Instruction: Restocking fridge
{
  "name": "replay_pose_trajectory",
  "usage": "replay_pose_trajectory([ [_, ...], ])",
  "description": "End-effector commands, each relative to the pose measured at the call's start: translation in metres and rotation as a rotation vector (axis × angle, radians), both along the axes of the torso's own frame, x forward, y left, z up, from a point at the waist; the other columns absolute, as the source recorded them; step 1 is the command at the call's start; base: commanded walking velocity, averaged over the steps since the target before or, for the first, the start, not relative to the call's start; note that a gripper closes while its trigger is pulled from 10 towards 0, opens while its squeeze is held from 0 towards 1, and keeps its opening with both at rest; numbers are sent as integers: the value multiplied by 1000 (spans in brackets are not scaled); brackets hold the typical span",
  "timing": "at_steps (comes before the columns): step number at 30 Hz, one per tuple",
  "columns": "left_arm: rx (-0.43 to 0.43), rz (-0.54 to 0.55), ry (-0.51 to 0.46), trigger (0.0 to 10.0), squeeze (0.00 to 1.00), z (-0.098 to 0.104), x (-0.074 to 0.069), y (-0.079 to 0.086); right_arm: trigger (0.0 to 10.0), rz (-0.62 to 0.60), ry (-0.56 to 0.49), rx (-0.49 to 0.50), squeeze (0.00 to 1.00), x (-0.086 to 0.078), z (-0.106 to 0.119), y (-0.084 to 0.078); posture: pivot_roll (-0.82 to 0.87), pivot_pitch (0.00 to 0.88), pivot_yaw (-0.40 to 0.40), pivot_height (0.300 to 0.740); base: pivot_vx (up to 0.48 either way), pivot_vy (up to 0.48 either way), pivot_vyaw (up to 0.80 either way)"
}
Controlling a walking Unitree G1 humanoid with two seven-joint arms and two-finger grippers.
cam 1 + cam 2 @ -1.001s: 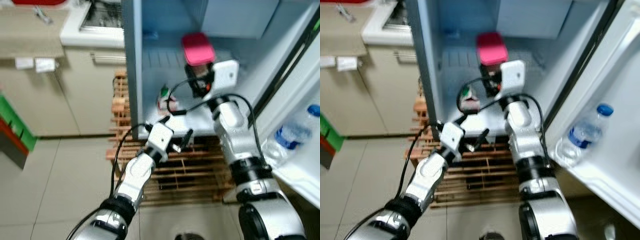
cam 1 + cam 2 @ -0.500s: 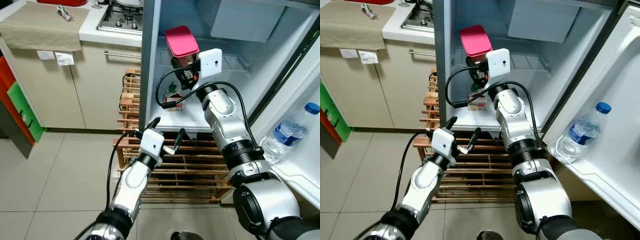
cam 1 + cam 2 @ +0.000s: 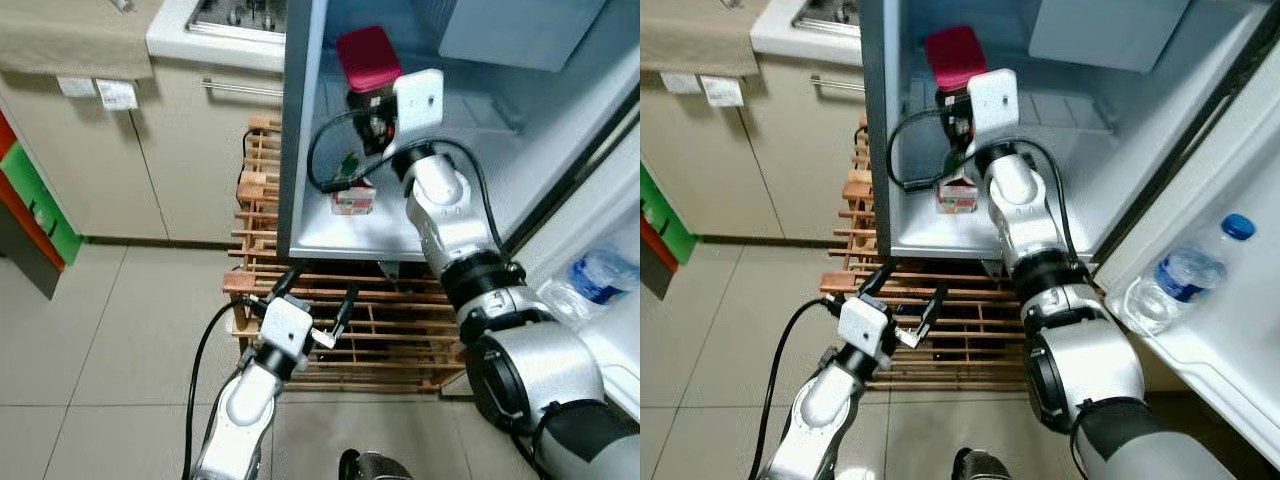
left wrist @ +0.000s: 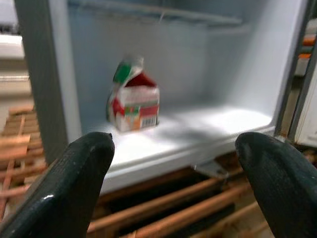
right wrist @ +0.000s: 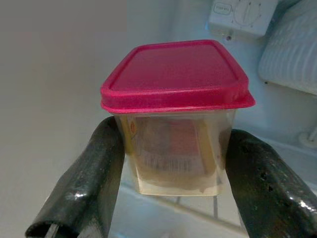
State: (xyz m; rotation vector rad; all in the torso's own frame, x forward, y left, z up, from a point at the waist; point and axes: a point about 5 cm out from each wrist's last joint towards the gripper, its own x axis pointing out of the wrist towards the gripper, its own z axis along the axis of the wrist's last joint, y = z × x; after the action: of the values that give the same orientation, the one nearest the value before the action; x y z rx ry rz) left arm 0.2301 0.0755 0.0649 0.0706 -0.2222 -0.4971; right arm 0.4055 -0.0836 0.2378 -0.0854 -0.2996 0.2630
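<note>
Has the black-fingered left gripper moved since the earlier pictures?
Yes. The left gripper has drawn back from the white fridge's bottom ledge, lower across the wooden rack.

Wooden rack [image 3: 395,330] beside beige cabinet [image 3: 190,160]

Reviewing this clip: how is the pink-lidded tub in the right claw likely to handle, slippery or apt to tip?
The tub looks like smooth clear plastic, so probably slippery between the right claw fingers. It narrows downward under a wide lid, so it may tip. Contents seem small: likely light.
</note>
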Motion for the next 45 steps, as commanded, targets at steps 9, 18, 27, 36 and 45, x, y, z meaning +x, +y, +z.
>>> replay_pose_trajectory([
  [9, 0, 9, 44, 10000, 0, 10, -24, 5, 0, -118, 37, 113, 0, 12, 18, -11, 52, 228, -94, 740, 0, 0, 0],
  [18, 9, 30, 89, 10000, 0, 14, -38, 11, 1451, -167, 91, 143, 0, 15, 19, -12, 70, 275, -86, 740, 0, 0, 0],
  [27, 10, 41, 121, 10000, 0, 17, -41, 10, 10000, -149, 84, 160, 1000, 16, 29, -4, 65, 275, -96, 740, 0, 0, 0],
  [36, 11, 45, 132, 10000, 0, 18, -38, 9, 10000, -139, 64, 177, 1000, 17, 42, -4, 61, 267, -101, 740, 0, 0, 0],
  [45, 19, 42, 132, 10000, 0, 17, -33, 8, 10000, -140, 13, 164, 1000, 17, 55, -3, 45, 249, -103, 740, 0, 0, 0],
])
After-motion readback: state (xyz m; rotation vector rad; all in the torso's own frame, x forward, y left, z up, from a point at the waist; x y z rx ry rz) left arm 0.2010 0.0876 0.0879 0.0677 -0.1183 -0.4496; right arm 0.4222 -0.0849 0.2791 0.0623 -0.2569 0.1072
